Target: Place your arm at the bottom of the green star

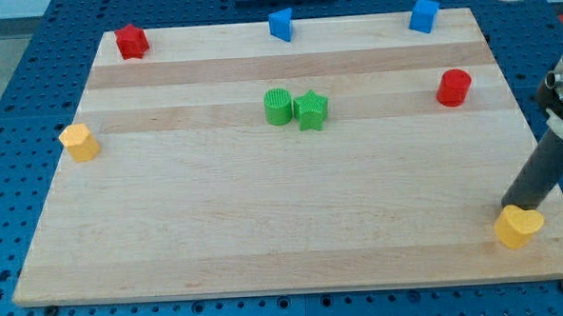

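The green star (311,109) sits near the middle of the wooden board (265,206), touching a green cylinder (278,107) on its left. My tip (513,209) is far to the lower right of the star, at the board's bottom right corner. It stands right behind and against a yellow heart-shaped block (519,227).
A red block (132,41) lies at the top left and a yellow block (79,142) at the left edge. A blue block (280,25) is at top centre, a blue cube (424,15) at top right, and a red cylinder (455,88) at the right.
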Controlling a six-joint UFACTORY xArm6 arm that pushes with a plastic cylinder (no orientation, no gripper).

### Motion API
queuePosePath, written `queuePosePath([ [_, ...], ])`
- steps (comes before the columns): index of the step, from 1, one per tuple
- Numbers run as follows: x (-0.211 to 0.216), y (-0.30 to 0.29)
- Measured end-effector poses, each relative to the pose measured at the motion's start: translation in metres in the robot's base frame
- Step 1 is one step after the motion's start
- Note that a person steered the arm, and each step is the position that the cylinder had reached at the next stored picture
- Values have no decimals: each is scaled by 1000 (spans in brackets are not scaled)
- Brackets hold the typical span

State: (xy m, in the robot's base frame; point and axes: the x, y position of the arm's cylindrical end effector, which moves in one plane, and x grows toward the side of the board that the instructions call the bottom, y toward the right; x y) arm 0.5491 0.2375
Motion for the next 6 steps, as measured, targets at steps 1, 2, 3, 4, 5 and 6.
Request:
queuePosePath([
  [1,-30,-18],
  [2,-46,-61],
  [3,-46,-99],
  [4,-46,-118],
  [5,-41,-136],
  [6,-33,-154],
])
